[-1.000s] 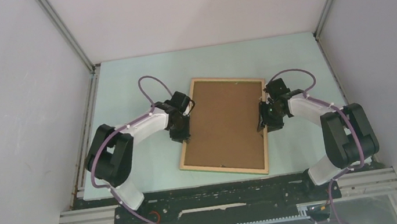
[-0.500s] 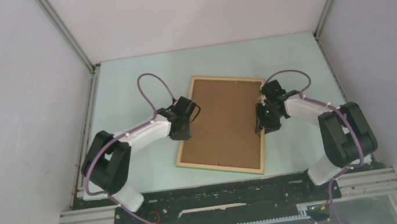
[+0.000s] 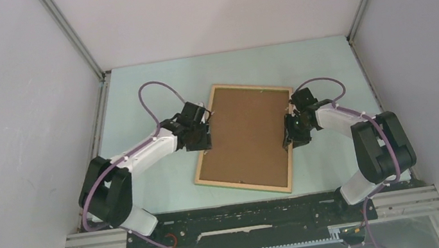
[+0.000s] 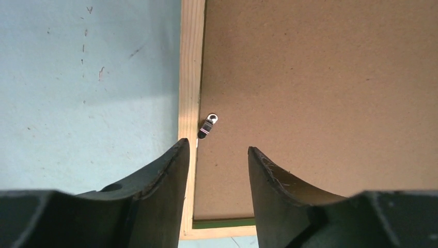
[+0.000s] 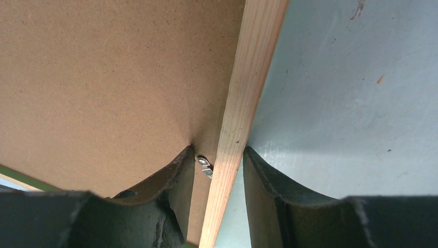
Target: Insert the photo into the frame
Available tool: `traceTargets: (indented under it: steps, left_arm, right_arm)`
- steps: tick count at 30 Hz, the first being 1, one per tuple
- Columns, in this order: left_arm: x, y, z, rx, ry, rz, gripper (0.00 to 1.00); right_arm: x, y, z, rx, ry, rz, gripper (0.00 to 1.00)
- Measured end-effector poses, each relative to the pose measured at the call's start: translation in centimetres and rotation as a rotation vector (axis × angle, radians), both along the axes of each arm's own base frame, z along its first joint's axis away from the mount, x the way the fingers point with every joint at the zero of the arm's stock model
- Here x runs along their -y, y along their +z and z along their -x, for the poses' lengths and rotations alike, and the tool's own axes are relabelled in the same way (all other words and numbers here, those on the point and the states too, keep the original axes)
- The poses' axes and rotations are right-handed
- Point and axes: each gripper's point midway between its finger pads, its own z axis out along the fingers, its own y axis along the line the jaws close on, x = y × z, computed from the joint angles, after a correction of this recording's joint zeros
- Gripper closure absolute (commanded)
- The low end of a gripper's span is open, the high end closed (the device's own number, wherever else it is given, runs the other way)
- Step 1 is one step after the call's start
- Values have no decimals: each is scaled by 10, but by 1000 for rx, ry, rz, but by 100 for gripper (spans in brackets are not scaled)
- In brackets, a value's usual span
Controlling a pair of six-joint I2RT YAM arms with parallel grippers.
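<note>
Top external view: the frame (image 3: 243, 186) lies face-down on the table (image 3: 136, 103), pale wood rails up, its green face showing only as a sliver at one edge. We cannot see the photo anywhere; presumably it sits under the brown backing board (image 3: 243, 137) that fills the frame. Left gripper (image 4: 218, 147) hovers spread over the left rail, just short of a small metal turn clip (image 4: 208, 124). Right gripper (image 5: 217, 150), also spread, straddles the right rail with a second clip (image 5: 204, 166) between its fingers. We judge both are placed to swing the clips and lock the board.
</note>
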Motion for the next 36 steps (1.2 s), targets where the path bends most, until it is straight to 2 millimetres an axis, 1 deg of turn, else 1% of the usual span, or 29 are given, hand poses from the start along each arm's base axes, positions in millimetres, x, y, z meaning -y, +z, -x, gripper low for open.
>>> traceTargets:
  steps: [2,7,11,13,14,17,20,23,25,32,36]
  left_arm:
    - [-3,-4,1,-26,-17,-16,41]
    - [-3,-22,4,-126,-76,-52,41]
    - [-5,-28,8,-174,-114,-69,51]
    - [-8,-28,7,-184,-123,-73,56]
    - [-10,-28,7,-190,-124,-76,56]
    - [-14,-30,4,-207,-136,-90,55]
    - [-14,-32,1,-217,-148,-103,56]
    - [-13,-34,-1,-224,-158,-112,51]
    - [-13,-35,-1,-230,-160,-115,51]
    - [-16,-43,1,-252,-162,-136,62]
    - [-17,-44,1,-253,-160,-139,68]
  right_arm:
    - [0,0,0,-3,-1,-3,53]
    - [0,-1,-2,-12,-4,-13,54]
    - [1,-1,-1,-27,-6,-10,64]
    - [3,0,-2,-28,-11,-10,65]
    - [3,0,-2,-28,-13,-10,65]
    - [4,0,-3,-29,-14,-10,65]
    - [4,0,-3,-31,-14,-12,65]
    - [4,0,-3,-31,-13,-13,66]
    - [4,0,-3,-31,-12,-13,66]
    - [3,1,-4,-30,-9,-15,68]
    - [3,0,-4,-29,-7,-15,69]
